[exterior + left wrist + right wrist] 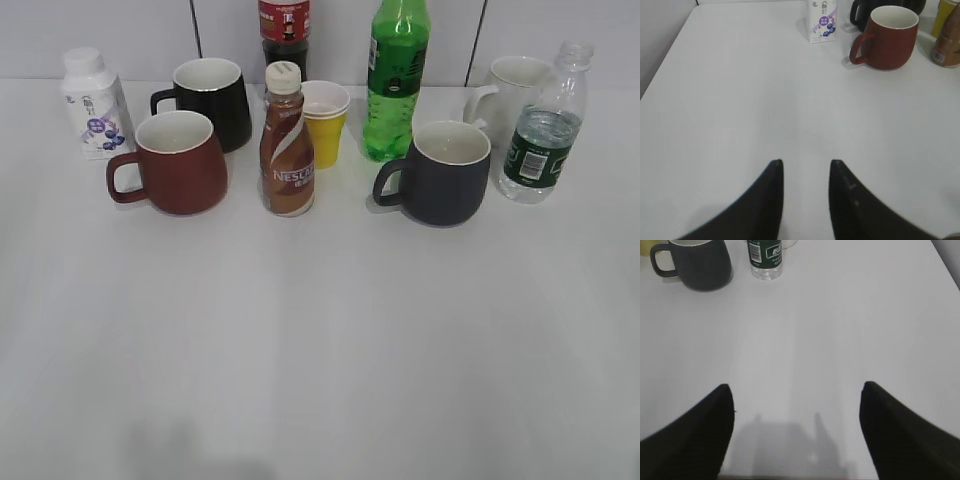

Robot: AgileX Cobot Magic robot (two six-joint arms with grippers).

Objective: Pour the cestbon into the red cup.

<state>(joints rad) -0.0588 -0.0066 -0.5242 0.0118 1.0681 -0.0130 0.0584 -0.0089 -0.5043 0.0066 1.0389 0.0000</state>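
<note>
1. Dark red ceramic, squat, white inside, with a loop handle: the red cup (891, 37) stands well ahead of our left gripper (806, 172) and to its right, upright on the white table (320, 340).
2. Our left gripper's black fingers (772, 195) are slightly parted and hold nothing.
3. The cestbon (765, 257), a clear ribbed plastic bottle with a dark green label and no cap, stands far ahead of our right gripper (797, 390), left of centre.
4. Our right gripper's fingers (715, 420) are spread wide, empty.
5. Just beside the cestbon sits a dark navy-grey mug (697, 265).
6. We count four mugs: red, a black mug (212, 100), navy-grey and a white mug (515, 90).
7. Between the cup and the cestbon stand a brown Nescafé bottle (286, 140), a yellow paper cup (325, 122) and a green soda bottle (396, 80).
</note>
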